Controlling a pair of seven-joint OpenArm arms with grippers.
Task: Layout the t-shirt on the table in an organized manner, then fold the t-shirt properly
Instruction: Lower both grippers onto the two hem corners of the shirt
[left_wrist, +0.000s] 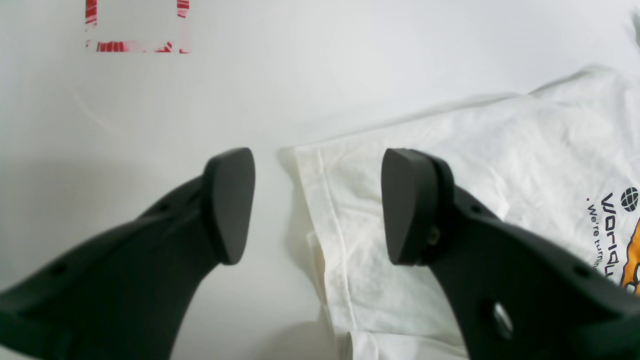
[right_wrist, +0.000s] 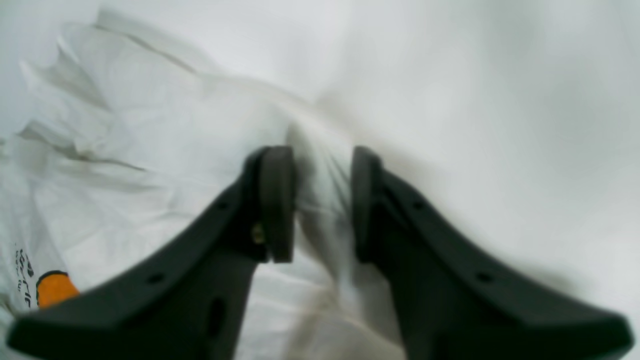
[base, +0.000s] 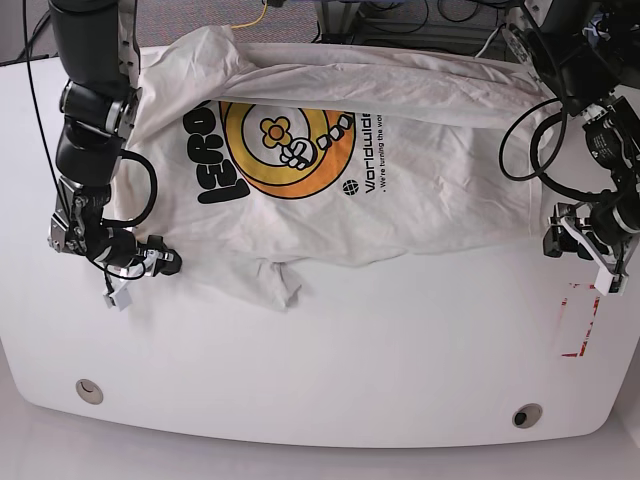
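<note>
The t-shirt (base: 330, 190) lies spread across the far half of the table (base: 330, 370), print side up — orange and yellow rings with black lettering. Its far edge is folded over along the table's back, and a crumpled flap juts toward me near the middle of its near edge.

My right gripper (right_wrist: 322, 200) sits low at the shirt's edge on the left of the base view. Its fingers stand narrow, with a ridge of white cloth bunched up between them; the cloth fills the gap, though the picture is too blurred for me to tell whether I have truly pinched it.

My left gripper (left_wrist: 317, 205) hangs over the opposite side of the shirt, fingers wide apart — one above bare table, the other above the hemmed edge of the cloth, nothing gripped. The red tape marks (left_wrist: 137, 30) lie on the table just nearer to me.
</note>
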